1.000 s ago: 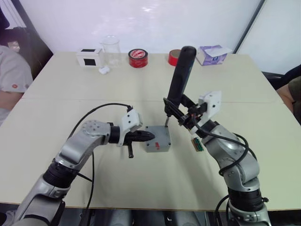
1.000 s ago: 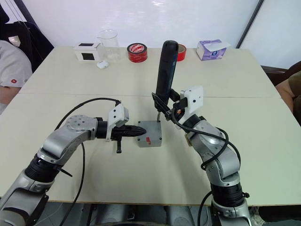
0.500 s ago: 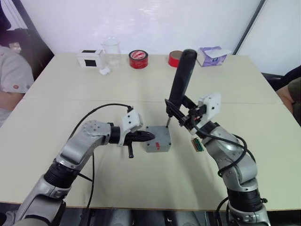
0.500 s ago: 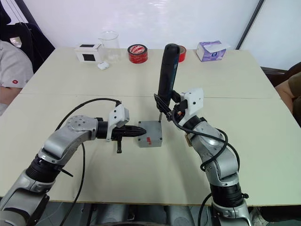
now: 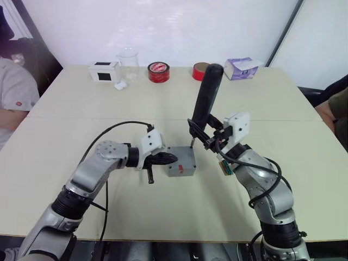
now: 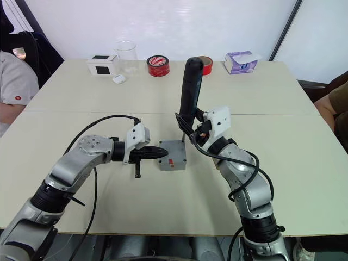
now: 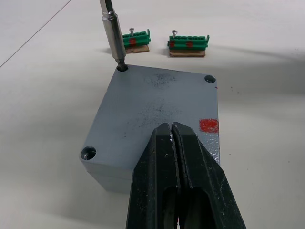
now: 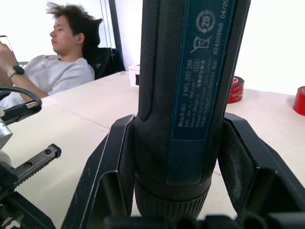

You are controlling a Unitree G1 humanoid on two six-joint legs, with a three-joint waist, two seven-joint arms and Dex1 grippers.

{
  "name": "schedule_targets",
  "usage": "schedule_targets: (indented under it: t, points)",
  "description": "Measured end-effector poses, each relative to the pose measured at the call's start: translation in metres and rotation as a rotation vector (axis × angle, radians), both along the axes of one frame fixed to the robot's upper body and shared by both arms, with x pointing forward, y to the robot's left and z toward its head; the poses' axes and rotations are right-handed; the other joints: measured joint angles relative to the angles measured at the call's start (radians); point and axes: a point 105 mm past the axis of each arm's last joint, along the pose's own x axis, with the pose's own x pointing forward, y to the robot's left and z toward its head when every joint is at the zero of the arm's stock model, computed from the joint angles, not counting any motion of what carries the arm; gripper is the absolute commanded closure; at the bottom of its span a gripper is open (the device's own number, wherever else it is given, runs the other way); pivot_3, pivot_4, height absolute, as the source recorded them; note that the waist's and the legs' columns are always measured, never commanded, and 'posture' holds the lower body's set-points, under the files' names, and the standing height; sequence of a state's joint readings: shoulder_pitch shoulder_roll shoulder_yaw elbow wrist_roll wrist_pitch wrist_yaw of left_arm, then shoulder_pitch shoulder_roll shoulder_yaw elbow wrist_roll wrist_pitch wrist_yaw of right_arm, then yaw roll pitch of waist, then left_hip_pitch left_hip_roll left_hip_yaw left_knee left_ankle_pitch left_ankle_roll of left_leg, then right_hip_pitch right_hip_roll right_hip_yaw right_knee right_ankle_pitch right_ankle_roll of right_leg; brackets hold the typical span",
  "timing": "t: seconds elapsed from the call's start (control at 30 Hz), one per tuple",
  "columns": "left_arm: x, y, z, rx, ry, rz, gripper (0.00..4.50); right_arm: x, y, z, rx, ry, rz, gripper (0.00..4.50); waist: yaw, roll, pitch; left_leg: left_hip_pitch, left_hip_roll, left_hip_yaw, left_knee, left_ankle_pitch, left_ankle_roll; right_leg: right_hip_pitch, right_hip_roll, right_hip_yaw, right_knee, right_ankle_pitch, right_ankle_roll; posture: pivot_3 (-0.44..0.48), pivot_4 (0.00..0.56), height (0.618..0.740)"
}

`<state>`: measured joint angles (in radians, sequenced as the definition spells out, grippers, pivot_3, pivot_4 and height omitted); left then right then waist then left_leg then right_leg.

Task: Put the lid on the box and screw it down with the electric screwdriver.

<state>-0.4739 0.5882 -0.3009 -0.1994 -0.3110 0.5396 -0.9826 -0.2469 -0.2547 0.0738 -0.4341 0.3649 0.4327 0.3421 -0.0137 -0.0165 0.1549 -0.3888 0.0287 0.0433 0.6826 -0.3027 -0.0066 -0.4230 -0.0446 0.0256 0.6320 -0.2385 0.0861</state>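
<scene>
On beige surface (image 5: 81, 109), my right pincer (image 5: 209, 136) clamps the near-upright screwdriver (image 5: 206, 100), bit in the lid's (image 7: 162, 102) far corner hole; my closed left pincer (image 7: 177, 157) presses the lid's left edge.

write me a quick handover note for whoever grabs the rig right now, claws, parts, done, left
Left claw: shut, empty, fingertips pressed on the lid near its edge, steadying it.
Right claw: shut on the electric screwdriver, held near upright.
The lid is already seated on the box at mid-table. The screwdriver's bit sits in one far corner screw hole.
Done: lid placed, first corner engaged.
Left: whether that screw is fully down cannot be told; the other three corner holes appear to need driving.
Two green terminal blocks lie to the right of the box.
</scene>
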Motion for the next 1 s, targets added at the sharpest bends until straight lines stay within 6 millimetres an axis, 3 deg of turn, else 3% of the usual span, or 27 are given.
schedule_targets:
  t: [0.53,0.7,1.0]
  points:
    - [-0.0016,0.0008,-0.0038,0.009,-0.005,0.010,4.50,-0.0018,0.0023,-0.0061,-0.033,-0.013,0.018,2.63,0.000,-0.003,-0.007,0.006,0.001,0.000,0.000,0.000,0.000,0.005,0.000,0.000,0.000,-0.001,-0.001,0.000,0.150,0.740]
    - [-0.0024,0.0010,-0.0060,0.008,0.005,0.014,4.50,-0.0013,0.0027,-0.0080,-0.036,-0.006,0.022,2.63,-0.001,-0.003,-0.007,0.015,0.003,0.000,-0.003,-0.001,0.002,0.014,0.000,0.000,-0.002,-0.004,-0.004,0.000,0.150,0.740]
    - [-0.0021,-0.0020,-0.0061,-0.004,0.009,0.019,4.50,-0.0017,-0.0007,-0.0019,-0.052,-0.010,0.018,2.63,0.000,-0.002,-0.006,0.015,0.003,0.000,-0.003,-0.001,0.002,0.014,-0.001,0.000,-0.002,-0.004,-0.004,0.000,0.150,0.740]
